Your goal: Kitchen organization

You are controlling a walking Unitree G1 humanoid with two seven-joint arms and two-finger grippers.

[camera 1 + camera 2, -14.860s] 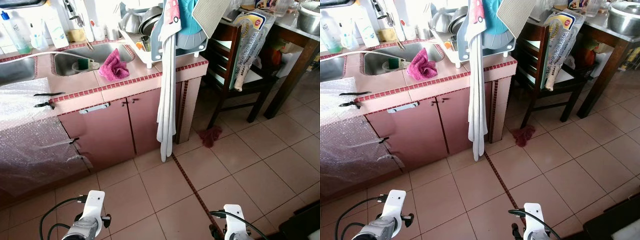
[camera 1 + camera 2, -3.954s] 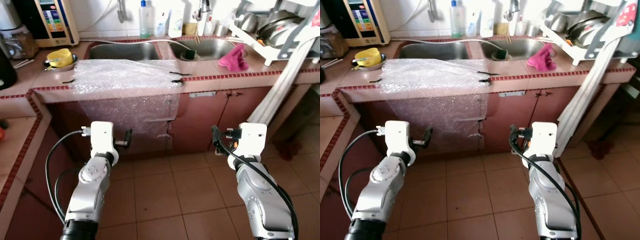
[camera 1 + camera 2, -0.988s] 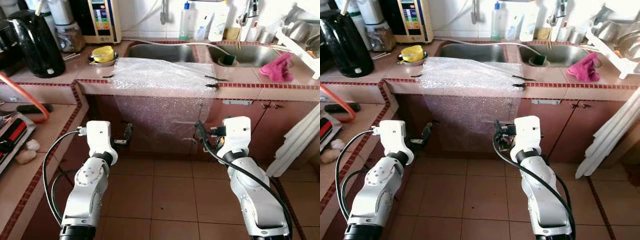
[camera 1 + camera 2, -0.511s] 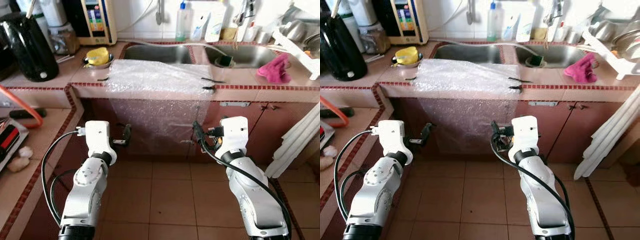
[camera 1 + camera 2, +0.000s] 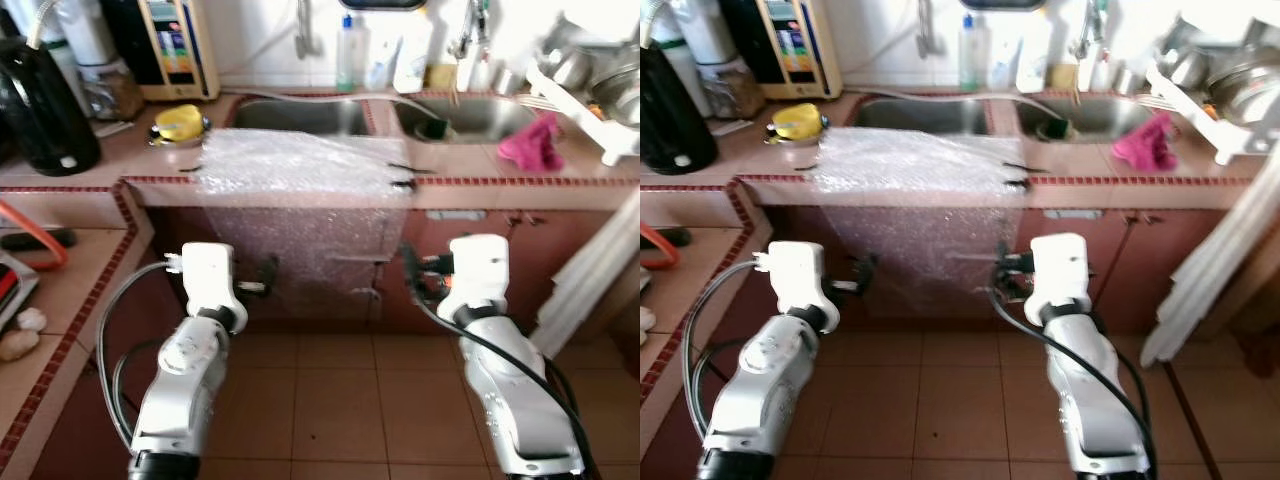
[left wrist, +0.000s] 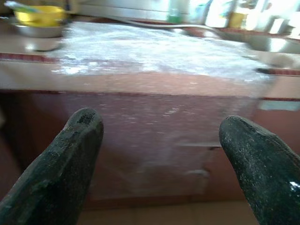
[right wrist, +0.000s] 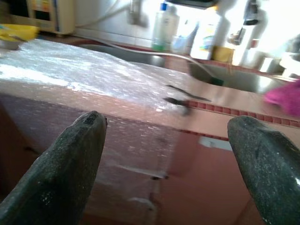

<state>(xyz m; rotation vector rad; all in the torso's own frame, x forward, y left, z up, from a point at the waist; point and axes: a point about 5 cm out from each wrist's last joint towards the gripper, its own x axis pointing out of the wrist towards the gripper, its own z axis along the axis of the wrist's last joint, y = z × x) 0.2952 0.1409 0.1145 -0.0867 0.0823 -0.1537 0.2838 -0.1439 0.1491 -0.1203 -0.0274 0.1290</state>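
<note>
Both silver arms raised before the pink counter | left gripper and right gripper low, facing the cabinet fronts | bubble wrap draped over the counter edge (frame slightly blurred) | pink cloth beside the sink | black kettle far left

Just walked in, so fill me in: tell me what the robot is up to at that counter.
The robot faces the counter, both arms raised before it. The left gripper and right gripper are open and hold nothing. Both point at the bubble wrap that lies over the counter edge and hangs down the cabinet front. Neither touches it yet.
</note>
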